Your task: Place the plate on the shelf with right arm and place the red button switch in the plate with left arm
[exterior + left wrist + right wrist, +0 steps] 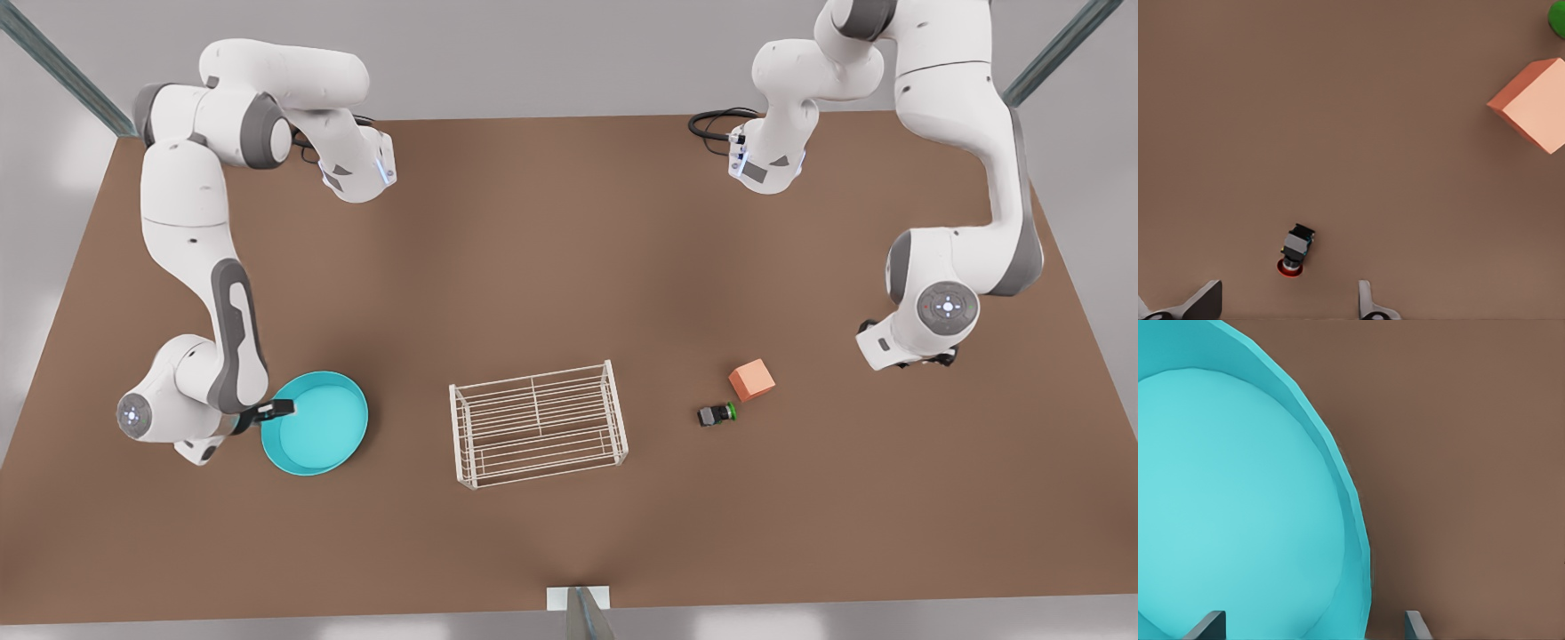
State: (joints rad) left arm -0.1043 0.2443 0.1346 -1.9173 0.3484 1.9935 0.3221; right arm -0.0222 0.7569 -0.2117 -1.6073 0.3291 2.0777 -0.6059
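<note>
Right gripper (1315, 628) straddles plate (1225, 507) rim; left gripper (1288, 303) over red button switch (1295, 250).

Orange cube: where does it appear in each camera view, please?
Front view: orange cube, toward the front view's right from the white wire rack.
Left wrist view: same cube, beyond the red-capped switch.
Right wrist view: faces the round turquoise plate instead.
Shared landmark: green-capped switch beside the cube.

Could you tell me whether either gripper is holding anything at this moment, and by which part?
Nothing is held. The right gripper is open, straddling the plate rim; the left gripper hangs open above the red button switch.
</note>
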